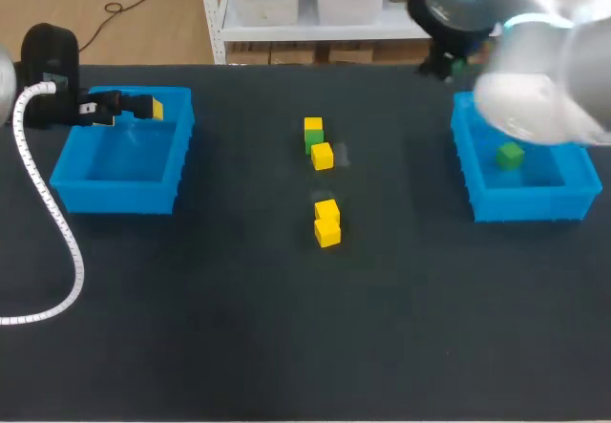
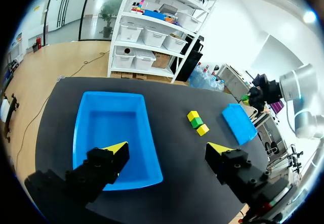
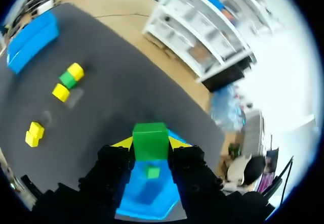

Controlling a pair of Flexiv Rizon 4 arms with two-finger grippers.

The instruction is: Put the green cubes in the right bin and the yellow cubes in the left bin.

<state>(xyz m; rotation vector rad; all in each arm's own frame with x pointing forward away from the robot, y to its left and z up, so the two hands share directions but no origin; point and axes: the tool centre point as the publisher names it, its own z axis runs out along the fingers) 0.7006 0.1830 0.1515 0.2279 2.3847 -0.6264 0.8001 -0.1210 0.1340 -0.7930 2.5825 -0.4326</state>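
Step in hand, as judged: drop-off of a green cube at the right bin.

- Right gripper (image 3: pixel 150 143) pinches the held green cube (image 3: pixel 150 139) between both yellow tips, one on each side.
- Right bin (image 3: pixel 135 199) lies directly beneath it in the right wrist view. A second green cube (image 1: pixel 509 156) already sits on the bin floor.
- Left gripper (image 2: pixel 168 150) is spread wide with nothing between its fingers. It hangs over the near edge of the left bin (image 2: pixel 87 128), which shows no cubes.
- On the table between the bins: a loose green cube (image 1: pixel 313 139) touching a yellow cube (image 1: pixel 313 124) behind it, another yellow cube (image 1: pixel 323 156) just in front, and a yellow pair (image 1: pixel 326 222) nearer still.

To do the drop well:
- Keep the cube centred over the bin floor, away from the walls.
- Go low before parting the fingers, so it neither bounces out nor lands askew on the cube below.
- Release both fingers evenly.

Hard to make out:
- In the head view the right arm is a pale blur covering its gripper and the bin's far corner, so height above the bin cannot be judged.
- The yellow patch at the left bin's rim reads as a fingertip, not a cube, though it is small.
- The left fingers hide part of the left bin's near wall.
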